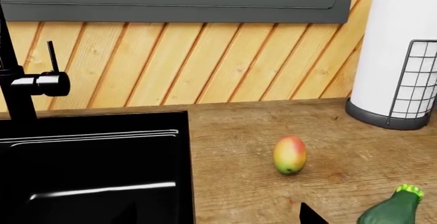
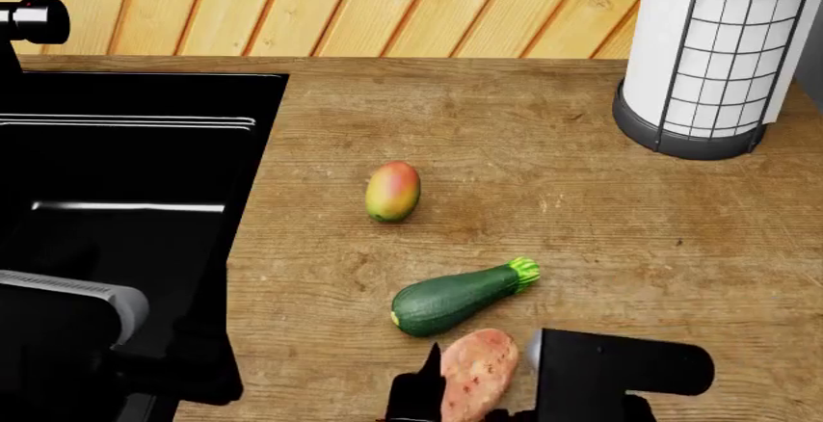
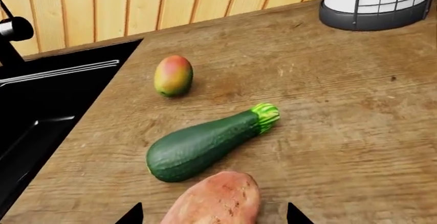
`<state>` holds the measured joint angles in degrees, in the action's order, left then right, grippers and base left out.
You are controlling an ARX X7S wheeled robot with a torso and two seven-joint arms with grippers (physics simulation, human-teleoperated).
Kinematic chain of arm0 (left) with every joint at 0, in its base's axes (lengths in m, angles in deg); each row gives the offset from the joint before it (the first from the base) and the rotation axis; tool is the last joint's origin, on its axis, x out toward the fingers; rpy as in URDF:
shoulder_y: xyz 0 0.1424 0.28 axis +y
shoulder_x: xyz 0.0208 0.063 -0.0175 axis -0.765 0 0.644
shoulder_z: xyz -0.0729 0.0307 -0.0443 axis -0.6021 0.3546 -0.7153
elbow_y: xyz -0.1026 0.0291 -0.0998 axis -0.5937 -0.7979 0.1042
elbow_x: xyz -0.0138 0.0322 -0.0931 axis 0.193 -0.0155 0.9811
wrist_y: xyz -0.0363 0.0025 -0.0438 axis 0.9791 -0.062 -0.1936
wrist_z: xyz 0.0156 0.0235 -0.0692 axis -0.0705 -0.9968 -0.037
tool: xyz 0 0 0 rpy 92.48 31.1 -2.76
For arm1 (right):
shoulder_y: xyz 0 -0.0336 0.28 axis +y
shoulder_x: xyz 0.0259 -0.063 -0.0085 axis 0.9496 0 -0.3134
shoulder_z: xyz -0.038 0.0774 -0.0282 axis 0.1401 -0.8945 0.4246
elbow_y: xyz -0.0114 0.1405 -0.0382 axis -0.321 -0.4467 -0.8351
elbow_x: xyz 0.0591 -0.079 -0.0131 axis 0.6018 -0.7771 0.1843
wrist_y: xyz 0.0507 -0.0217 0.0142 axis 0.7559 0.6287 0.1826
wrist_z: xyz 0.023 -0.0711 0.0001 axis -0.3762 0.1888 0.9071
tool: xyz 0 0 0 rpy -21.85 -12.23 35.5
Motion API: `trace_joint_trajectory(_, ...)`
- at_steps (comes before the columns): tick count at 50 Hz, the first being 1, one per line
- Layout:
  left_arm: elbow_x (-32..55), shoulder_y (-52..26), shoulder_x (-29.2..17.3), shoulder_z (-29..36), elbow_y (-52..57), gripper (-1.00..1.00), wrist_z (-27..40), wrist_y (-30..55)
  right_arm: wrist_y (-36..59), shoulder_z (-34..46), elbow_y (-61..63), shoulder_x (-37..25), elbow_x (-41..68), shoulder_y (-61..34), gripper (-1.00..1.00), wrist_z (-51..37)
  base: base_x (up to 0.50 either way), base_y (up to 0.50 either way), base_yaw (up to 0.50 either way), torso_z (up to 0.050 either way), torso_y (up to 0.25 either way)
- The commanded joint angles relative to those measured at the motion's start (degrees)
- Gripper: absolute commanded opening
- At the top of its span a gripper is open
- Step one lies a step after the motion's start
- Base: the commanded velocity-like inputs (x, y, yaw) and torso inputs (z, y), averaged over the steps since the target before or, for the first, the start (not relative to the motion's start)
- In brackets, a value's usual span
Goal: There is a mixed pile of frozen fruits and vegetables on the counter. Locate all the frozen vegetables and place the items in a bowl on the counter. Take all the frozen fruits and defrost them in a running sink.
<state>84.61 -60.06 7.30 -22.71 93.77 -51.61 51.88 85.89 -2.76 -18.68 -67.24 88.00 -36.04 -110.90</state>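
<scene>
Head view: my right gripper (image 2: 473, 395) low at the counter (image 2: 618, 220) front.
Right jaws: apart, straddling the sweet potato (image 3: 215, 201).
Left jaws: can't tell.

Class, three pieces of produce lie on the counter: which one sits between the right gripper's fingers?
The sweet potato: it lies between the right gripper's fingers, while the zucchini and the mango lie farther off.

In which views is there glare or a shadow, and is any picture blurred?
Head view: a white streak of glare lies in the black sink; the mango casts only a faint soft shadow on the counter. Left wrist view: the same kind of streak in the basin. Right wrist view: soft shadow under the zucchini. All three look sharp.
</scene>
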Motion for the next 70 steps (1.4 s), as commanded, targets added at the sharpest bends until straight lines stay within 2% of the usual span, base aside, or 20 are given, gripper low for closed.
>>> trace_joint_trajectory(1,0.74,0.1,0.13,0.29,-0.35,1.0,-0.36,-0.9,-4.13,2.61,-5.43,-0.54,-1.59,-0.94,1.0,-0.48,0.0,0.0,0.0,0.0,0.0)
trace_joint_trajectory(23,1.86,0.41,-0.28,0.27,0.19,1.0,0.1,-1.12,-7.19,6.36,-11.01,-0.81,-1.22,-2.86,1.0,-0.64,0.0,0.0,0.0,0.0,0.0)
trace_joint_trajectory(46,2.73,0.85,-0.66,0.57,-0.13,1.0,0.15,-1.97,-8.15,5.97,-11.74,-0.83,2.05,-2.8,1.0,-2.24,0.0,0.0,0.0,0.0,0.0)
trace_joint_trajectory(47,2.89,1.0,-0.78,0.42,0.05,1.0,0.13,-1.93,-8.78,6.08,-11.19,-0.85,1.66,-2.56,-1.0,-2.7,0.0,0.0,0.0,0.0,0.0)
trace_joint_trajectory(70,3.02,0.31,-0.75,1.49,-0.96,1.0,0.75,-2.4,-7.95,5.08,-4.75,-3.29,3.73,-6.06,-1.0,-8.71,0.0,0.0,0.0,0.0,0.0)
